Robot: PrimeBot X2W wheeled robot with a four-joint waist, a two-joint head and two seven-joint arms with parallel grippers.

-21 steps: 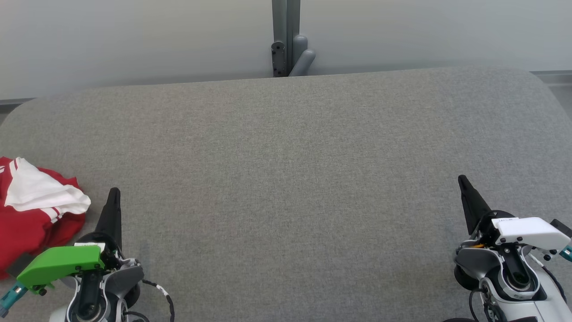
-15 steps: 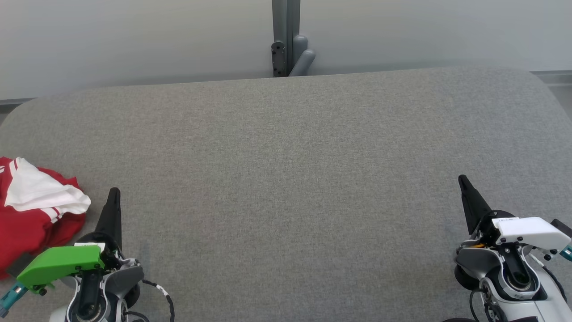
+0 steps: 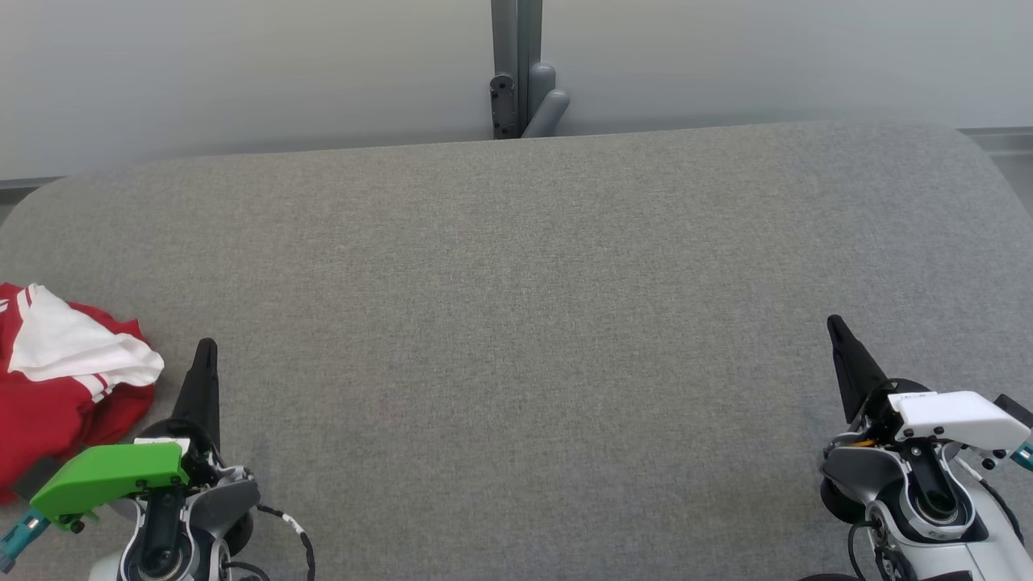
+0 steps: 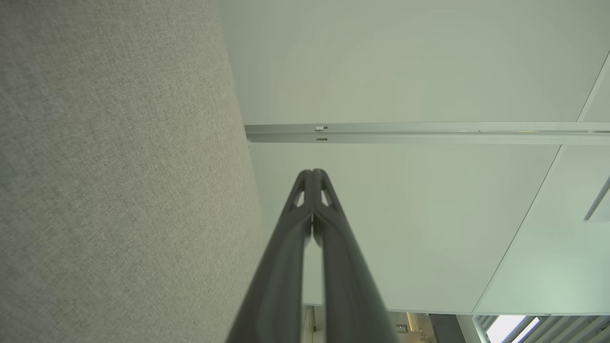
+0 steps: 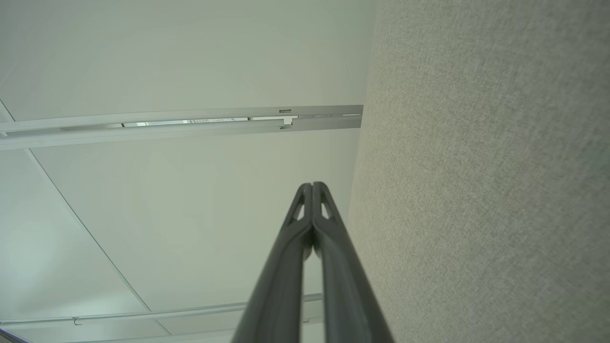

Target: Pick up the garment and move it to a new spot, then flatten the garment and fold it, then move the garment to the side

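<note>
nothing has changed: your left hand (image 3: 207,349) and right hand (image 3: 834,323) are each shut, empty; the red-and-white garment (image 3: 56,395) lies crumpled at the counter's (image 3: 516,323) 8 o'clock, pickup not begun.

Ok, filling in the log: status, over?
Left gripper shut, empty. Right gripper shut, empty. Garment crumpled, far left of table. Nothing in the way.
</note>
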